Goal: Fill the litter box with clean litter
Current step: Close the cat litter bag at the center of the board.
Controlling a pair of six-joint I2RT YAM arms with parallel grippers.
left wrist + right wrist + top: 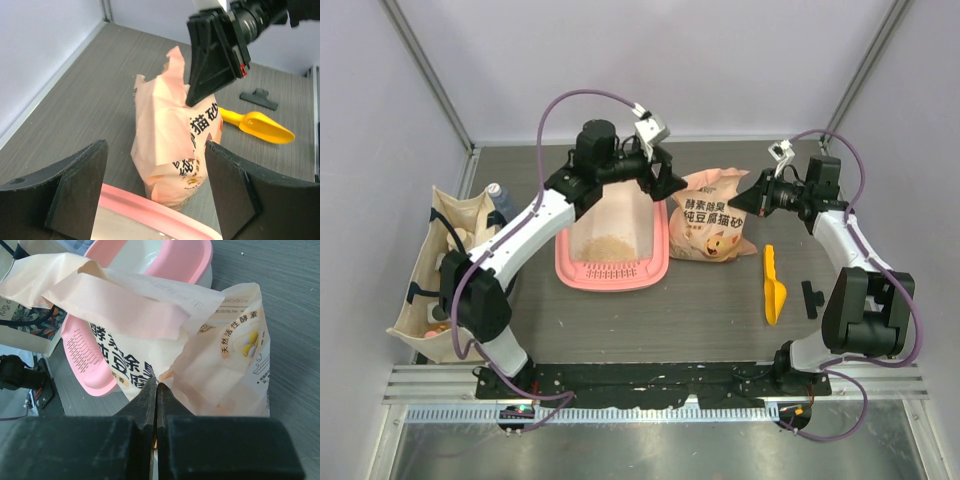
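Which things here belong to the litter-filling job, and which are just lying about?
Job: litter box, clean litter in it, litter bag, right gripper pinching the bag, left gripper open.
Lying about: yellow scoop, black clip, tote bag.

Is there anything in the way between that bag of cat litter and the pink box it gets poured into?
Nothing visible. The litter bag lies right beside the litter box, with no object between them. The right gripper has its fingers shut on the bag's edge; the left gripper hangs open near the bag's top.
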